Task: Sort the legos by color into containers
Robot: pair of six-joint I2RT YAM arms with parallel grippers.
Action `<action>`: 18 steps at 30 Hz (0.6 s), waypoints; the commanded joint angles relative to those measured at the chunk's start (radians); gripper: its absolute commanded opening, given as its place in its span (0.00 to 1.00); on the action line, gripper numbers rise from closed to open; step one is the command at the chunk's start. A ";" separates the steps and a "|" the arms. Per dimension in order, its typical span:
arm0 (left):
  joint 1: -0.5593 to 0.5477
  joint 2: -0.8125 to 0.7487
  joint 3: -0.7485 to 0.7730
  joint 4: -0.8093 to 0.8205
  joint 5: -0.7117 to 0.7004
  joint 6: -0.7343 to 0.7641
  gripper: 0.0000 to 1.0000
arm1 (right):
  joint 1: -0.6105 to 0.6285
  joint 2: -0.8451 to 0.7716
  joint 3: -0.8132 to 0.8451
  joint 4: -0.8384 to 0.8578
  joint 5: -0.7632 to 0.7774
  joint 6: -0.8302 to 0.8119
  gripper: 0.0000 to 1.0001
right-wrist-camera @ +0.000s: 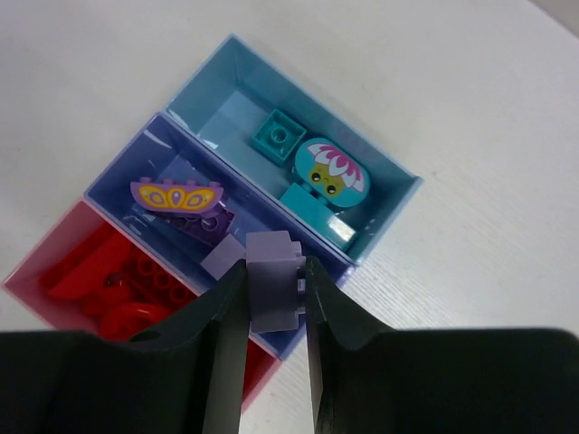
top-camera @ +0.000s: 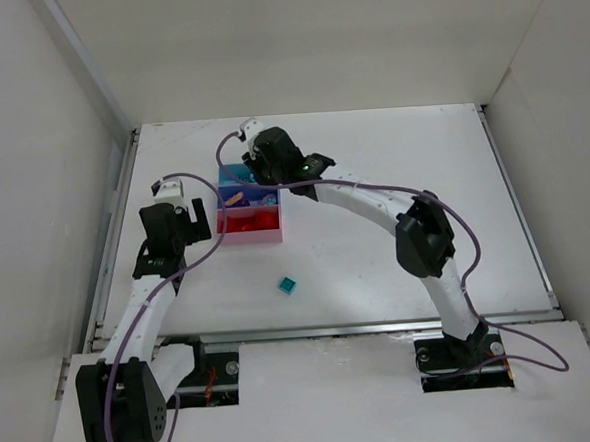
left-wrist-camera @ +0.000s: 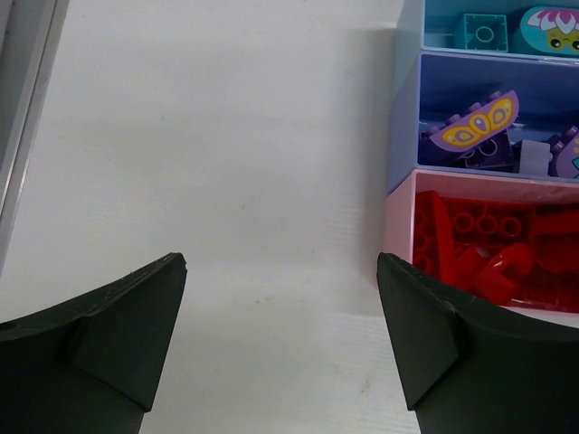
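Note:
Three joined trays stand at mid-table: light blue (top-camera: 234,173), purple-blue (right-wrist-camera: 122,185), pink (top-camera: 272,232). The light blue tray (right-wrist-camera: 380,212) holds teal bricks (right-wrist-camera: 277,136). The purple-blue tray holds purple bricks (right-wrist-camera: 176,196). The pink tray (right-wrist-camera: 36,262) holds several red bricks (right-wrist-camera: 127,294). My right gripper (right-wrist-camera: 273,276) is shut on a lilac brick (right-wrist-camera: 271,280) above the purple-blue tray. My left gripper (left-wrist-camera: 280,271) is open and empty, just left of the trays (left-wrist-camera: 403,181). One teal brick (top-camera: 287,285) lies loose on the table.
White walls enclose the table on the left, back and right. A metal rail (top-camera: 332,330) runs along the near edge. The right arm (top-camera: 374,206) reaches across the middle to the trays.

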 commanded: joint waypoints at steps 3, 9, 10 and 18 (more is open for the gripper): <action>0.022 0.005 -0.002 0.037 0.001 -0.014 0.84 | 0.010 0.068 0.084 -0.015 -0.030 -0.030 0.00; 0.022 0.014 -0.002 0.037 0.001 -0.023 0.84 | 0.010 0.078 0.075 -0.034 -0.078 -0.041 0.78; 0.022 0.014 -0.002 0.037 0.010 -0.023 0.84 | 0.010 0.078 0.075 -0.043 -0.078 -0.041 0.81; 0.022 0.014 -0.002 0.037 0.019 -0.023 0.84 | 0.034 -0.134 -0.060 -0.044 -0.036 -0.070 0.93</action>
